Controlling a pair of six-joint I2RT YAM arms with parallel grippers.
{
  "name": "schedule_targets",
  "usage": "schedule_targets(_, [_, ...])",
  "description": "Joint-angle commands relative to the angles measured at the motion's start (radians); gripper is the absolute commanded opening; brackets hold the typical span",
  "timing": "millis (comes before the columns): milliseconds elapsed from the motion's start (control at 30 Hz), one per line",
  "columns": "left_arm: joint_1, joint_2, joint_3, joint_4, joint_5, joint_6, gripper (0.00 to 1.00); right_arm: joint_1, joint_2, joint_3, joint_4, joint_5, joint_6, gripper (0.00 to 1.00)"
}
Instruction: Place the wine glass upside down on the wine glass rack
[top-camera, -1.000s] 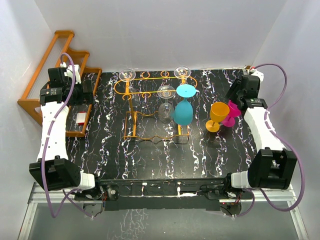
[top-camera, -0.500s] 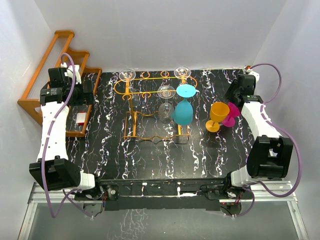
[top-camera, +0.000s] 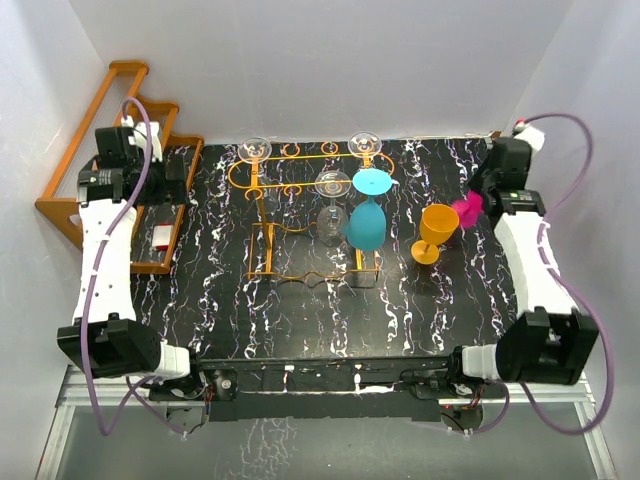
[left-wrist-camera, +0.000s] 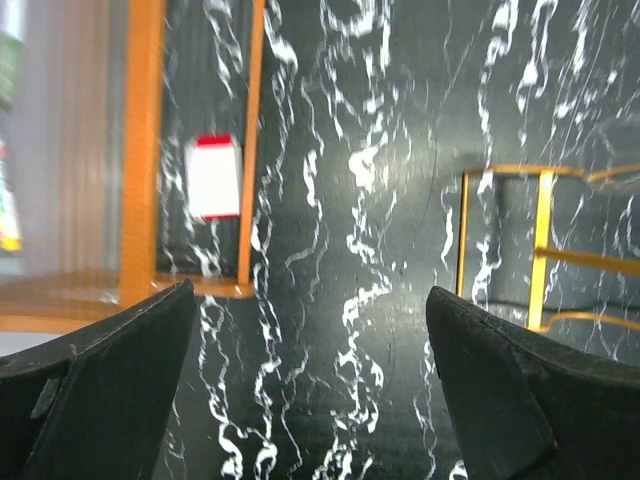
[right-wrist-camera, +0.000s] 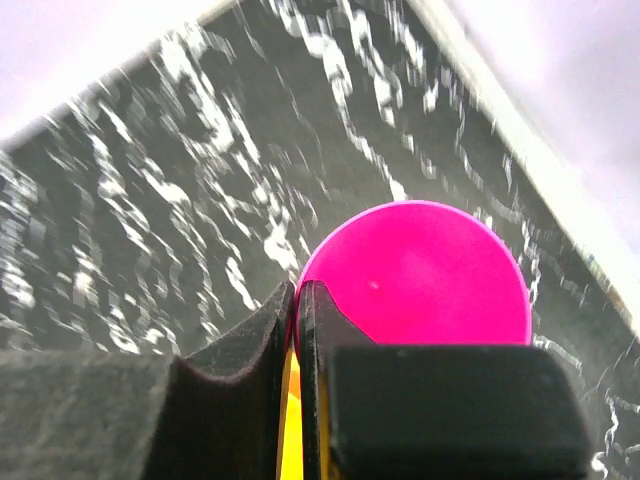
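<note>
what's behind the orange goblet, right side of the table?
A pink glass, just behind and right of the orange goblet, pinched at its edge by the shut right hand. Its bowl is covered by that hand.

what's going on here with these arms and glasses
The right claw is shut on the pink plastic wine glass, apparently by its rim, holding it tilted at the far right. The orange-gold wire wine glass rack already holds a teal glass and clear glasses upside down. The left claw hangs open and empty beside the brown wooden rack.
</note>
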Motion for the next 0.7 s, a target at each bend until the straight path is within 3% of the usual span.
schedule_targets(0, [-0.007, -0.016, 0.228, -0.031, -0.033, 0.027, 0.97, -0.002, -0.166, 0.214, 0.057, 0.043, 0.014, 0.08])
schedule_targets(200, [-0.007, 0.051, 0.554, 0.011, 0.074, -0.029, 0.97, -0.002, -0.288, 0.226, 0.246, -0.213, 0.123, 0.08])
schedule_targets(333, [-0.007, -0.005, 0.504, 0.272, 0.265, -0.190, 0.97, -0.002, -0.352, 0.174, 0.428, -0.299, 0.223, 0.08])
schedule_targets(433, [-0.007, 0.003, 0.505, 0.430, 0.512, -0.397, 0.97, -0.001, -0.416, 0.036, 0.742, -0.354, 0.354, 0.08])
schedule_targets(533, [-0.011, 0.047, 0.489, 0.618, 0.684, -0.706, 0.97, -0.002, -0.440, -0.105, 1.134, -0.396, 0.529, 0.08])
schedule_targets(600, [-0.048, 0.077, 0.458, 0.776, 0.725, -0.903, 0.97, -0.001, -0.414, -0.115, 1.286, -0.416, 0.600, 0.08])
schedule_targets(667, [-0.146, 0.115, 0.479, 0.787, 0.700, -0.985, 0.97, 0.001, -0.391, -0.112, 1.375, -0.388, 0.660, 0.08])
